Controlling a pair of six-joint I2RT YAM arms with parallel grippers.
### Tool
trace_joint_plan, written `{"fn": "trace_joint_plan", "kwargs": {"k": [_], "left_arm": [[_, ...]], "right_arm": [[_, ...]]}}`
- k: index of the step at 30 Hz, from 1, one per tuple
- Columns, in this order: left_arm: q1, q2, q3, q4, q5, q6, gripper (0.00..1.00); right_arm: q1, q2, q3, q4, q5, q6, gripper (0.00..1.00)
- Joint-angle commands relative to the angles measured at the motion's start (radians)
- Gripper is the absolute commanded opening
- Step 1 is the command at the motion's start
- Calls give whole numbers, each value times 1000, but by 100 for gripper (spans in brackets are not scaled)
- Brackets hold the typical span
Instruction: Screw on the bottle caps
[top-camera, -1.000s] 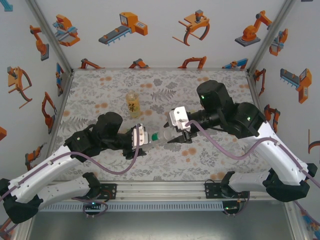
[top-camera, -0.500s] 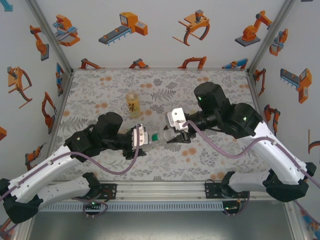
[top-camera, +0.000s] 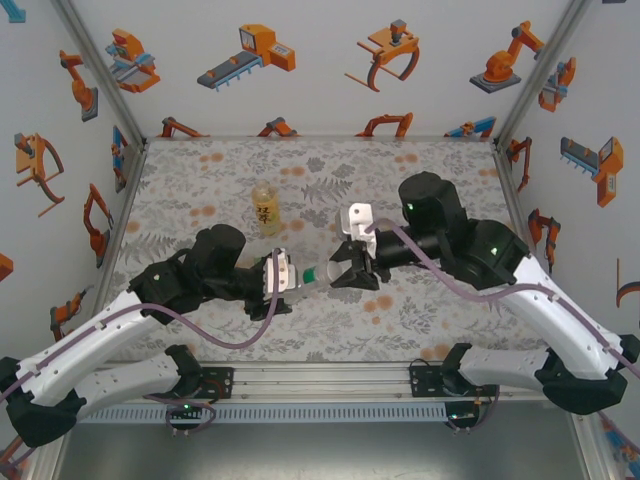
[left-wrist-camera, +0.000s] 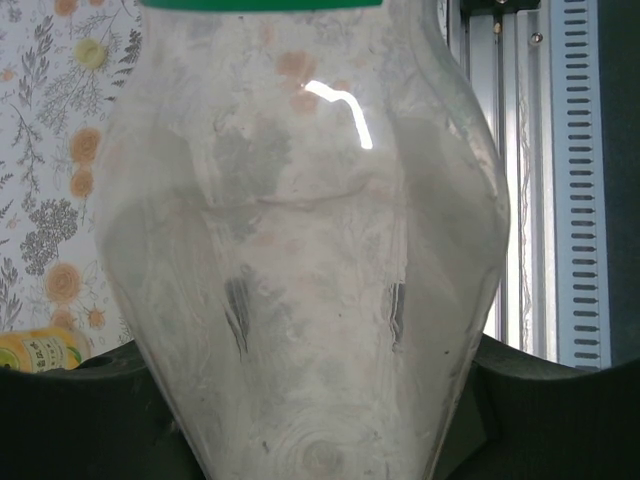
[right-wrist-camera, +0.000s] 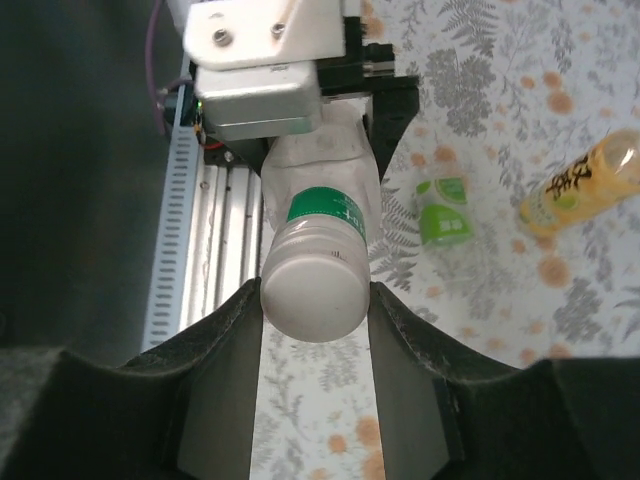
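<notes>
The white cap sits on the neck of the clear bottle, which is held off the floral counter, lying roughly level between the two arms near the middle of the near half. How far the cap is threaded on cannot be told.

The left tool is clamped on the bottle's body. In the left wrist view the clear plastic wall is pinched in between the dark fingers, and the edge of the bottle's green label band shows at the top.

The right tool meets the bottle from the opposite side. In its wrist view its two fingers lie against either side of the cap, closed in on it, with the cap's flat top facing the camera.

The amber bottle with a yellow label stands upright on the counter, behind the left tool and apart from it. A short green bottle lies on the counter between the held bottle and the amber one.
</notes>
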Motion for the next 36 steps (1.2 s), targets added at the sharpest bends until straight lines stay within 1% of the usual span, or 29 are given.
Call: {"fn": "trace_joint_plan", "kwargs": {"k": [1,6,9,12,16,20,21,25,27,29,30,33,36], "left_arm": [[-3,-10,27,16,2,15,0],[-3,-3,23,18,0,19,0],[-3,4,22,25,0,21,0],[-4,11,24,34,2,20,0],[-3,24,27,37,4,19,0],[-3,30,33,37,5,20,0],[-3,31,33,38,4,20,2],[-5,31,35,37,0,19,12],[-5,30,33,37,-3,18,24],[-5,28,32,37,-10,16,39],[-4,24,30,38,-15,15,45],[-5,18,26,37,-21,13,57],[-5,14,21,39,-22,12,64]], "right_arm": [[3,-28,-40,138,111,399,0],[3,-55,-68,146,265,768,0],[3,-50,-60,137,288,920,0],[3,-33,-34,77,331,1044,0],[3,1,11,-50,384,1162,0],[3,15,9,-77,385,1258,0],[3,16,5,-74,384,1275,0],[2,16,-6,-66,385,1297,0],[3,19,-6,-64,389,1296,0],[3,19,-5,-64,392,1292,0],[3,18,-4,-64,394,1288,0],[3,22,-8,-66,405,1275,0],[3,27,-12,-68,412,1264,0]]}}
